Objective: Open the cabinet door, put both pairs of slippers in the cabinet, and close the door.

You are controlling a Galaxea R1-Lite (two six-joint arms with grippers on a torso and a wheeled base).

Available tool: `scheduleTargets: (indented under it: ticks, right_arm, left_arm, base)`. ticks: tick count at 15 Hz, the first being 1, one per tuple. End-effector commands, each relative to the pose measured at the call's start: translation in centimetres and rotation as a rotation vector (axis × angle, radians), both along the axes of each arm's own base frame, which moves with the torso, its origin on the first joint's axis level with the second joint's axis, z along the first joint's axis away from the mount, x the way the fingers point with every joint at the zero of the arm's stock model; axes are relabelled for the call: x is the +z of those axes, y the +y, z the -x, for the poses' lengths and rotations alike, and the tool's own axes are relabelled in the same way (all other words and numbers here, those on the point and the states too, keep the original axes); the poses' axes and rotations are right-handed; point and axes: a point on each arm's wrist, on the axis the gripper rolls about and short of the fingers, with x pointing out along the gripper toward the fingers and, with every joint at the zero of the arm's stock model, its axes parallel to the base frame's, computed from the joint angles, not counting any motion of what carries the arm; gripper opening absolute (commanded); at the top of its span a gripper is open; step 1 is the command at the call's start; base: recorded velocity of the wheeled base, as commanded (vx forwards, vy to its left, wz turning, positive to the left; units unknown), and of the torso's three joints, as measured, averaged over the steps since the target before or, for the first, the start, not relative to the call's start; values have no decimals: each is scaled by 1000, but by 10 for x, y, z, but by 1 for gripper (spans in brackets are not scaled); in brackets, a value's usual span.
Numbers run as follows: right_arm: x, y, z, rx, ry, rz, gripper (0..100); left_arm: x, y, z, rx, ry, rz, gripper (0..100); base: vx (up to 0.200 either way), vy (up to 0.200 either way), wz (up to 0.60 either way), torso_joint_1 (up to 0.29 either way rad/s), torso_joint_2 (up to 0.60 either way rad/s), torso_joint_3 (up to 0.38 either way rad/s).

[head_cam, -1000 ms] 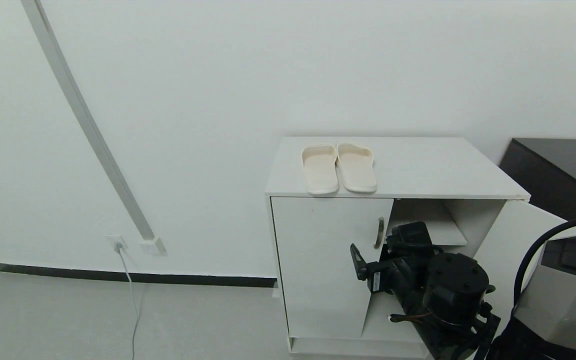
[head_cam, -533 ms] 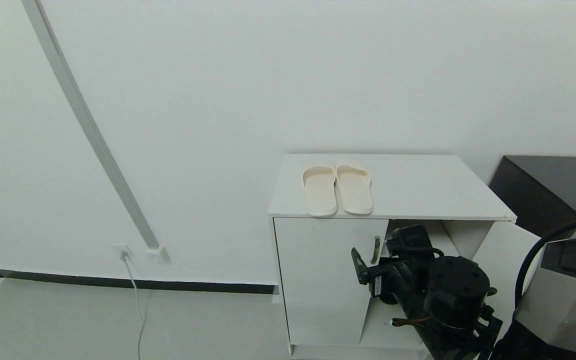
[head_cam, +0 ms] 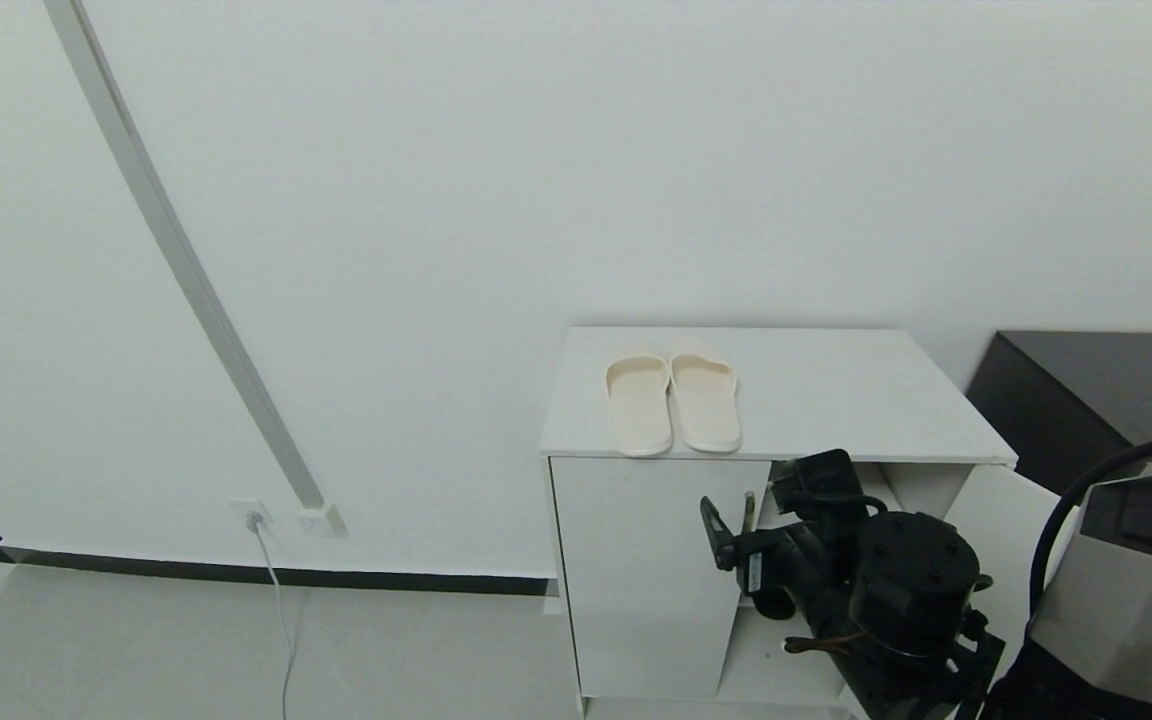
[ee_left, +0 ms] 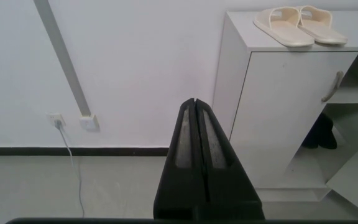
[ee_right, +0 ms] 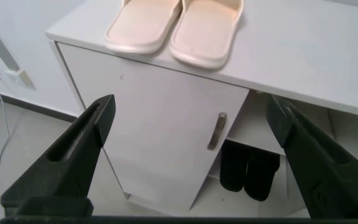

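Observation:
A pair of cream slippers (head_cam: 673, 402) lies side by side on top of the white cabinet (head_cam: 836, 390), near its front left edge. The cabinet's left door (head_cam: 646, 580) is closed and its right door (head_cam: 1001, 525) stands open. A dark pair of slippers (ee_right: 248, 167) rests on a shelf inside. My right gripper (head_cam: 741, 535) hangs open in front of the left door's handle (ee_right: 216, 130), level with it and below the cream slippers (ee_right: 179, 22). My left gripper (ee_left: 194, 109) is shut with nothing in it, well back from the cabinet (ee_left: 278, 124).
A dark piece of furniture (head_cam: 1096, 400) stands right of the cabinet. A grey cable duct (head_cam: 176, 250) slants down the wall to a socket with a hanging cable (head_cam: 271, 570). Bare floor (head_cam: 186, 650) lies left of the cabinet.
The whole head view has shifted, so the cabinet sits lower and smaller in the picture. Against the cabinet front, my right gripper now looks higher, at handle level.

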Motion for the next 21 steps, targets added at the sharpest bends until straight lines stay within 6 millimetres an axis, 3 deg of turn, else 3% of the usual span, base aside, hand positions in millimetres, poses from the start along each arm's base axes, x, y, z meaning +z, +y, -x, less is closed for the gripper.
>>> scheduleTargets:
  ticks: [1,3,6,13,18,21]
  right_arm:
    - [-2,-2,-3,2,4,2,100]
    - [0,-3,-9,-8,-8,-4,100]
    - [19,1,-21,-27,-15,-13,100]
    - [86,22,-48,-62,167,-122,100]
    - [78,37,-50,-44,205,-101,100]
    - [68,44,-51,-34,222,-85,100]
  left_arm:
    - [0,0,0,1,1,0,0]
    - [0,0,0,1,1,-1,0]
    - [0,0,0,1,1,-1,0]
    - [0,0,0,3,1,0,0]
    - [0,0,0,6,1,2,0]
    - [0,0,0,4,1,2,0]
  base:
    - [0,0,0,0,0,0]
    - [0,0,0,0,0,0]
    - [0,0,0,0,0,0]
    - [0,0,0,0,0,0]
    - [0,0,0,0,0,0]
    - [200,0,0,1,-4,6]
